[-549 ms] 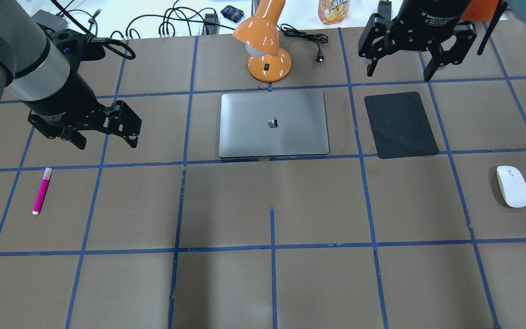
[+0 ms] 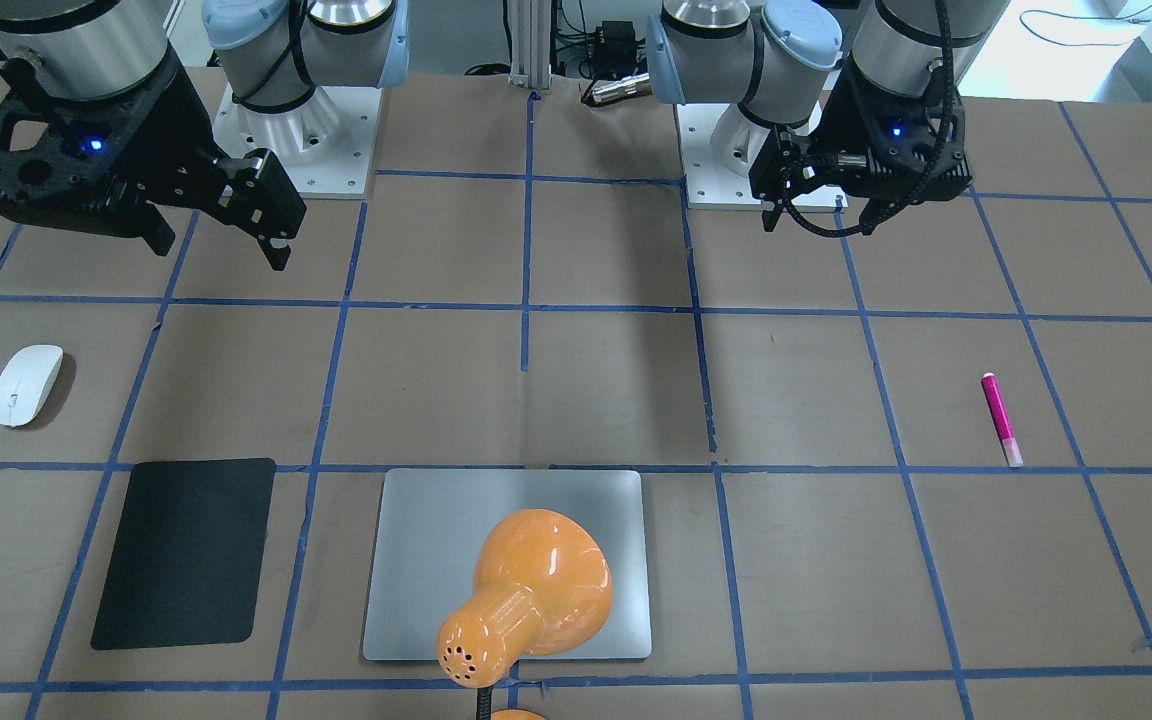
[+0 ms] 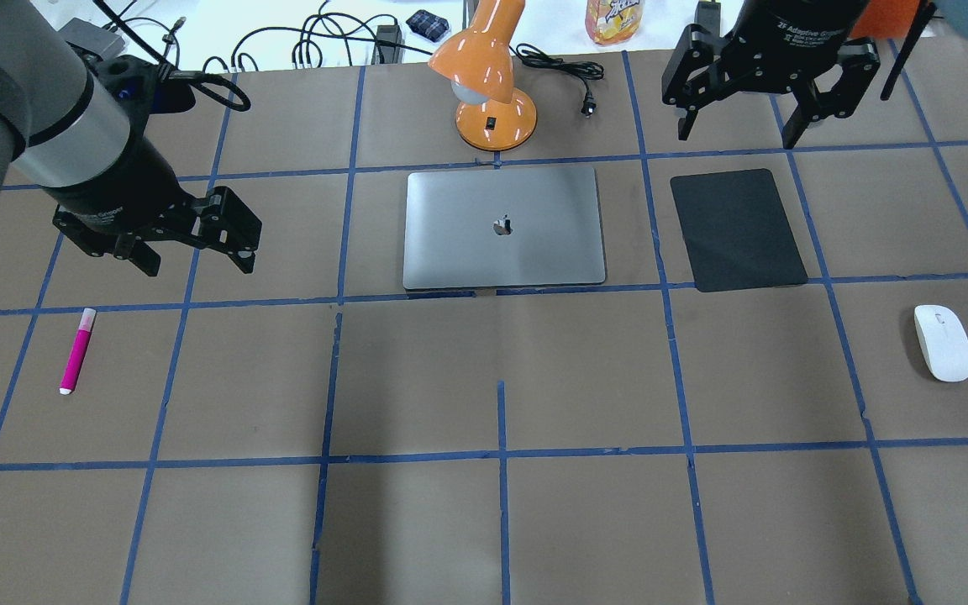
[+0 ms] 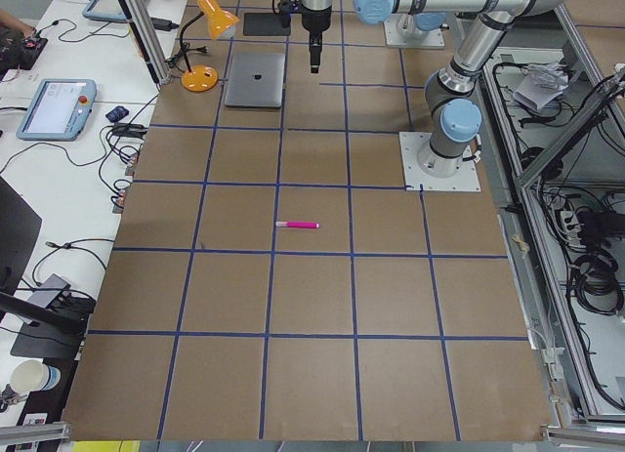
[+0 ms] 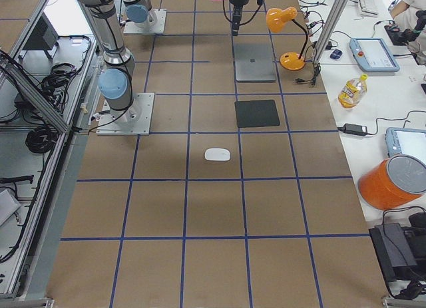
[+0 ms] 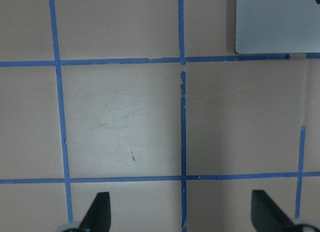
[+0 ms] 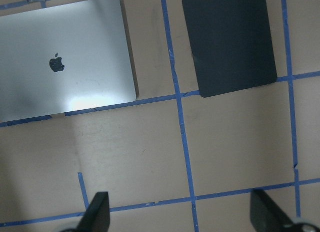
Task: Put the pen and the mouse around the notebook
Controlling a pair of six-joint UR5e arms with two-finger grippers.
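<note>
In the overhead view we see the notebook (image 3: 503, 227) lying flat in the upper centre, with an orange lamp (image 3: 488, 92) just above it and a black mat (image 3: 738, 228) to its right. Neither task item sits beside it yet. The pen (image 3: 76, 350) lies near the left edge, well apart from the notebook. The mouse (image 3: 943, 342) rests at the far right at about the same height.

Our left claw (image 3: 198, 267) hangs wide open and empty in the upper left, and the pen lies just below it and somewhat further left. The pen's long axis runs nearly top to bottom, pale end uppermost. The claw's fingers spread left to right, so we judge they would straddle it without much turning.

Our right claw (image 3: 736, 136), also wide open and empty, hovers at the top right above the mat, with the mouse well below and to its right. The left arm looks nearer its target, but we expect the mouse first
</note>
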